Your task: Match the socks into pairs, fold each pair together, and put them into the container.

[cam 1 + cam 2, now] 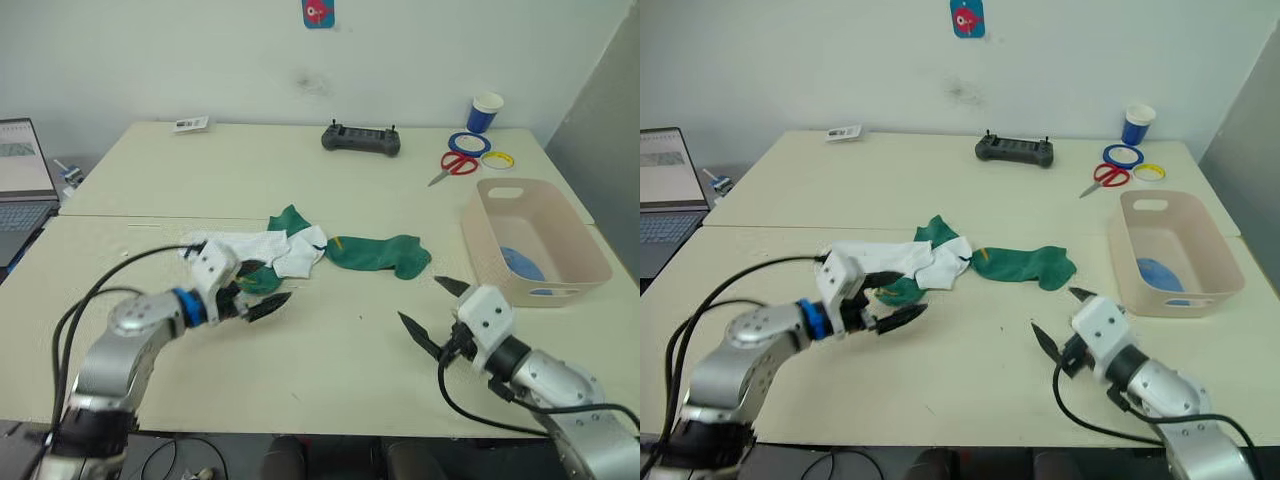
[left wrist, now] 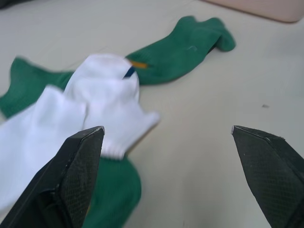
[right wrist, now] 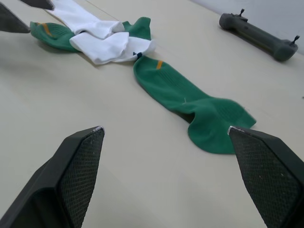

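Just beyond left fingers: white socks

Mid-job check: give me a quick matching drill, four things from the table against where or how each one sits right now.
Things:
1. blue socks
2. white socks
3. scissors
4. left gripper

States:
A. open, at the sock pile's near edge
B. lying over a green sock
C. inside the tub
D. beside the tape rolls

Pairs: 1-C, 2-B, 3-D, 4-A
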Motion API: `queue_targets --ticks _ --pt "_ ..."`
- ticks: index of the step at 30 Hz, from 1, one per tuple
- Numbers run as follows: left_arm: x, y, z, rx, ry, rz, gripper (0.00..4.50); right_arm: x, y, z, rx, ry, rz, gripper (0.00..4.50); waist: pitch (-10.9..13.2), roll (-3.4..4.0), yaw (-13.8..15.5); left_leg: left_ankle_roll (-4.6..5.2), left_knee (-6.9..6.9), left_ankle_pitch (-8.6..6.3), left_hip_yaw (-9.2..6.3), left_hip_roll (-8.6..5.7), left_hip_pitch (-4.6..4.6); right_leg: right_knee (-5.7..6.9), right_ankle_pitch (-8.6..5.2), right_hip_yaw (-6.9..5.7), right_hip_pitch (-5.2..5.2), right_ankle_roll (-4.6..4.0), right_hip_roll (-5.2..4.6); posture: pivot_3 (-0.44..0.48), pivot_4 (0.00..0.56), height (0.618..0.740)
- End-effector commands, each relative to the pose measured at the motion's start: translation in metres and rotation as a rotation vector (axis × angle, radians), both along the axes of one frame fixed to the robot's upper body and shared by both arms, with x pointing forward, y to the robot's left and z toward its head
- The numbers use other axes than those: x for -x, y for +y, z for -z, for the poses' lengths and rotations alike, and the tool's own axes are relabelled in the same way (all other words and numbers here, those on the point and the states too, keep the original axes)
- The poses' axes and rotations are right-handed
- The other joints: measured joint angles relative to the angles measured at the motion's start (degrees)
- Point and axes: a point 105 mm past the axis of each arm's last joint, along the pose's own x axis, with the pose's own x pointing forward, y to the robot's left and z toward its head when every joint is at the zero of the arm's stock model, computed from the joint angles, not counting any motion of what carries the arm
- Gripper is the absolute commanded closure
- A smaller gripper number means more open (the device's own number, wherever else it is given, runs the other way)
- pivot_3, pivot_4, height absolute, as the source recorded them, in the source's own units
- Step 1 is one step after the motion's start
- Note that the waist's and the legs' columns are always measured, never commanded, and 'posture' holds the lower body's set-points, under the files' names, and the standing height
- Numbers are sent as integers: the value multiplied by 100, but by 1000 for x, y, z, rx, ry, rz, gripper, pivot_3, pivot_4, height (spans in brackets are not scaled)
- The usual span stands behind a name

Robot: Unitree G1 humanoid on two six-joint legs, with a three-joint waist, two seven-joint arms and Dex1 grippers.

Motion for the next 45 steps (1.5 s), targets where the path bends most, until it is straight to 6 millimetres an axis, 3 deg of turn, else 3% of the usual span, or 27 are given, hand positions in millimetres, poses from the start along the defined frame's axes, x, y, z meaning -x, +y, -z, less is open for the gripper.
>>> queue_targets --ticks 1,3,10,15,21,25,30,38,40,45 --pt "3 20 8 7 -37 -138 0 7 -10 2 4 -44 18 15 -2 -4 20 0 0 0 -2 -1 1 1 1 1 2 -1 -4 0 150 740" --pt "3 26 15 27 -31 -202 0 11 -14 7 -3 -27 21 15 -3 -7 33 0 0 0 -8 -1 4 2 4 -2 7 -10 -4 0 150 740" --pt "-20 1 -7 87 -97 -146 0 11 -26 -2 -15 -21 -12 15 -6 -13 23 -29 6 18 -8 -1 8 5 16 -7 11 -43 11 0 150 740" --pt "-31 -31 -17 153 -77 -60 0 5 -26 -11 -6 -49 3 15 -8 -15 8 -33 1 20 0 -4 3 -1 36 2 9 -1 13 0 150 740" --pt "-47 -74 -21 301 63 -33 0 -3 -9 -17 13 -51 -34 15 -8 -15 5 -32 0 20 -7 -2 -1 1 36 -4 5 1 20 0 150 740" --pt "-66 -95 -16 279 126 -76 0 -3 -6 -24 36 -58 -25 15 -8 -16 3 -33 2 20 -8 -5 -2 2 37 -2 5 4 20 0 150 740" --pt "-93 -102 -7 251 181 -221 0 0 -4 -30 41 -55 -12 15 -7 -19 -3 -33 1 20 -11 -7 -4 0 37 -5 5 4 22 0 150 740" --pt "-105 -125 3 221 293 -238 0 0 0 -45 33 -89 -2 15 -7 -19 -1 -34 1 21 -11 -9 -3 0 38 -5 6 6 22 0 150 740" --pt "-111 -122 4 220 298 -275 420 0 1 -48 28 -96 1 0 -7 -19 -1 -35 2 21 -11 -10 -3 0 40 -3 6 10 21 0 150 740" --pt "-111 -138 6 190 317 -214 1821 0 -1 -52 15 -106 31 0 -8 -19 -1 -36 2 22 -11 -11 -3 -1 41 -4 6 11 21 0 150 740"
